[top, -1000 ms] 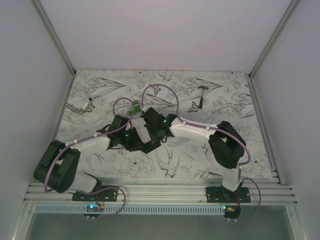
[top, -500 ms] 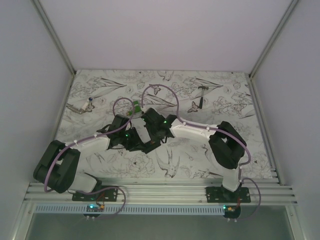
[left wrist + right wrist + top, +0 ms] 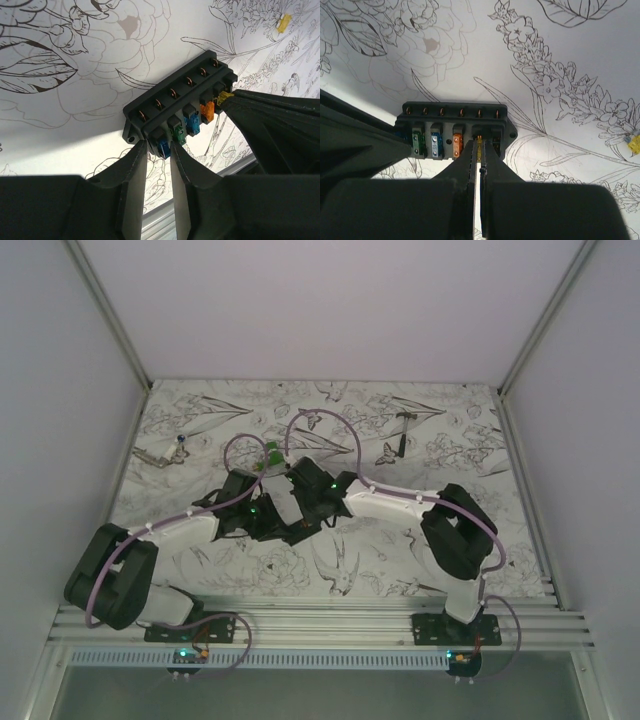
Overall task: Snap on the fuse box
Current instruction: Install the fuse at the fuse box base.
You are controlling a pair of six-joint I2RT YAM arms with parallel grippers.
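You are pinching the yellow fuse tight in the right gripper at its slot in the fuse box lying on the mat, the left gripper straddling its end, jaws slightly apart, hold unclear, so an off-line push is risking skidding the box.

Floral mat; hammer-shaped tool

The fuse box lies on the table, left end effector at one end, right end effector near the other.
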